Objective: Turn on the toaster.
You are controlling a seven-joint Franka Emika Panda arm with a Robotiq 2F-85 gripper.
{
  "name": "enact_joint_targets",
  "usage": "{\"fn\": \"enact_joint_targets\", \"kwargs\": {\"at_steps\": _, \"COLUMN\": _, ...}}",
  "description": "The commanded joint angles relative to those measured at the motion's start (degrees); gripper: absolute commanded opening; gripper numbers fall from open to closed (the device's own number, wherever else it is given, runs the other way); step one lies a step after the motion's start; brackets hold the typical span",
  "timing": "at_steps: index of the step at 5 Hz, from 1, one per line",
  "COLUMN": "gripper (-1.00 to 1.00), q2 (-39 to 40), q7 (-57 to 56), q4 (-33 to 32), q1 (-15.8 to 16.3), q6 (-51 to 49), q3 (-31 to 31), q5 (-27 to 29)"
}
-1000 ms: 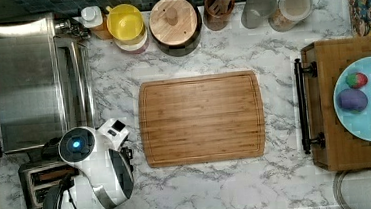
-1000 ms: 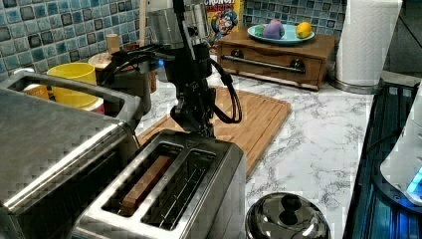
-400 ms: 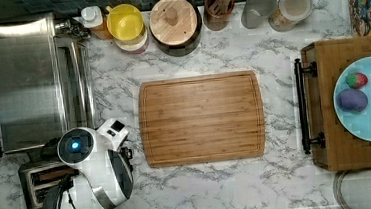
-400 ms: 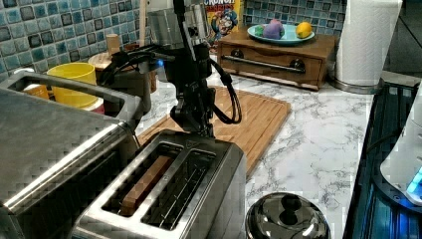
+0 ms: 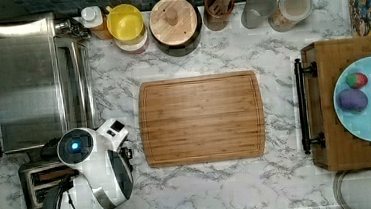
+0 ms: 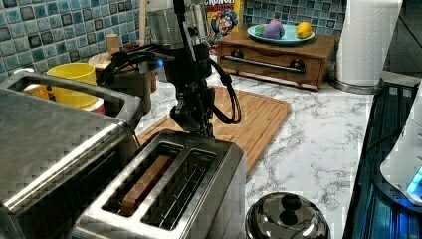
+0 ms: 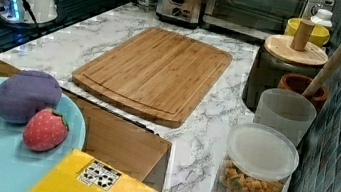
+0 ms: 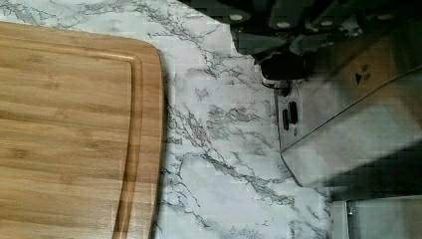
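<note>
Left view: the jaws — state cannot be told — are seen at the toaster end; its lever should be pressed straight down until latched

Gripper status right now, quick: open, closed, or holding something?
Gripper: cannot be told; it sits at the far end of the toaster, by its lever.

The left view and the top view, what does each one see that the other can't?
The left view shows more clearly inside the toaster: something brown stands in one slot. It also shows a shiny pot lid and a paper towel roll.

The top view alone shows two clear containers along the back wall.

Both show the cutting board, the yellow bowl, the toaster oven, the plate of toy fruit and the arm by the toaster.
</note>
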Motion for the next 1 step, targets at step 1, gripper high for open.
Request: {"fn": "enact_joint_targets", "kwargs": {"at_steps": 1, "gripper": -1.0, "q2": 7.73, "q7": 3.37, "q4": -7.2, "q1": -0.43, "q6": 6.61, "q3": -1.24, "q5": -1.28}}
